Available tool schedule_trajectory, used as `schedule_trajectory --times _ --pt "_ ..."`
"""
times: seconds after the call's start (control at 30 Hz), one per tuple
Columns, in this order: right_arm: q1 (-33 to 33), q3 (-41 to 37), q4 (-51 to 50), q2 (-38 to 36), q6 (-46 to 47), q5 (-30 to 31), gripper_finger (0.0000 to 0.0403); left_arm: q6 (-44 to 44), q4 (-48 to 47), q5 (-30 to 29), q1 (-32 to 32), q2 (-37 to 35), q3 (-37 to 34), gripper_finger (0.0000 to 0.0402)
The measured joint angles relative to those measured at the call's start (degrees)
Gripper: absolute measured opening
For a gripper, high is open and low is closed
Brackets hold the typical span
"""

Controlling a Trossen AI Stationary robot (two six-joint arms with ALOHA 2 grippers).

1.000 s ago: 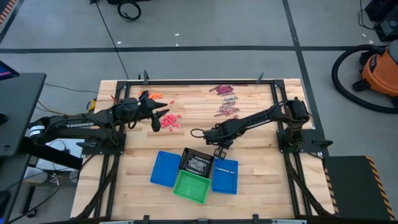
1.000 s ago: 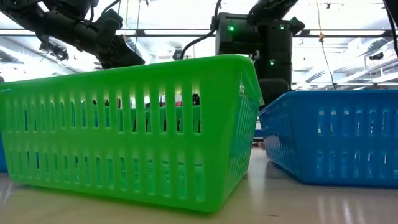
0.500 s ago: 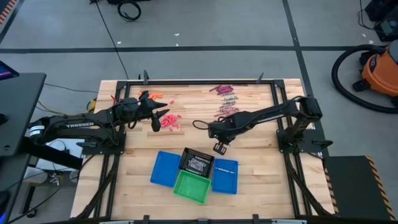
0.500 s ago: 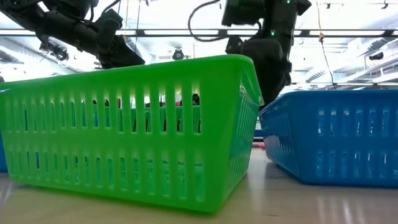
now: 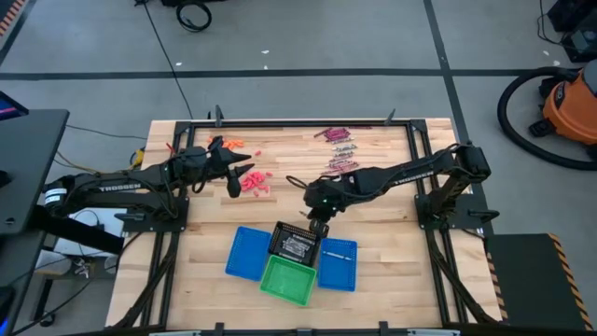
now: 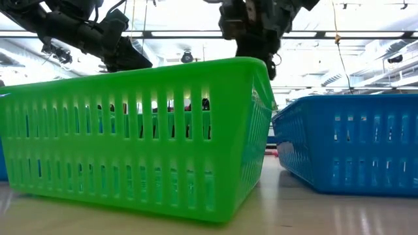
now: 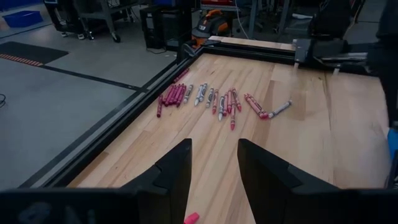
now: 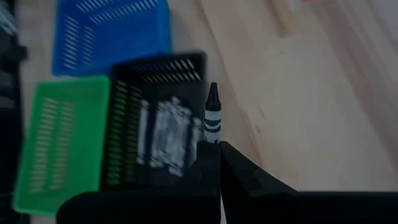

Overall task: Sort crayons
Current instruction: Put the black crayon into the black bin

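Observation:
My right gripper (image 5: 316, 213) hangs over the far right corner of the black basket (image 5: 295, 243), shut on a grey-and-black crayon (image 8: 212, 118). Silvery crayons (image 8: 165, 134) lie in that basket. A green basket (image 5: 287, 280) and two blue baskets (image 5: 248, 254) (image 5: 338, 263) stand around it. More crayons lie in a loose row (image 5: 338, 151) near the table's far edge, maroon, grey and reddish. Pink pieces (image 5: 256, 182) lie by my left gripper (image 5: 239, 177), which stands open above the table, nothing between its fingers (image 7: 180, 171). My right gripper pinches the crayon's blunt end (image 8: 213, 139) between its two fingertips. The fingers slant down toward the table's left side, and the crayon runs on along them with its dark tip (image 8: 212, 91) pointing away. The crayon is lifted clear, above the black basket's rim.
The baskets are clustered at the table's near middle, touching one another. Orange bits (image 5: 233, 142) lie at the far left. A black metal frame (image 5: 280, 122) borders the table. In the low view the green basket (image 6: 137, 130) and a blue one (image 6: 353, 143) fill the foreground.
My right gripper, shut all the while, has risen and gone a little toward the table's left, from over the right blue basket's far edge to the black basket's corner, tipping as it went. In the low view it has climbed to the top of the picture.

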Motion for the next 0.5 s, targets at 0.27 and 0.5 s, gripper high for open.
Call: schedule_trajectory --times 0.27,0.5 --pt "1.6 0.1 10.7 1.7 -0.6 -3.2 0.0005 0.0 0.0 0.0 0.0 0.0 0.0 0.0141" --pt "2.6 0.0 15.3 7.3 -1.5 -5.7 0.0005 0.0 -0.2 0.0 0.0 0.0 0.0 0.0141"
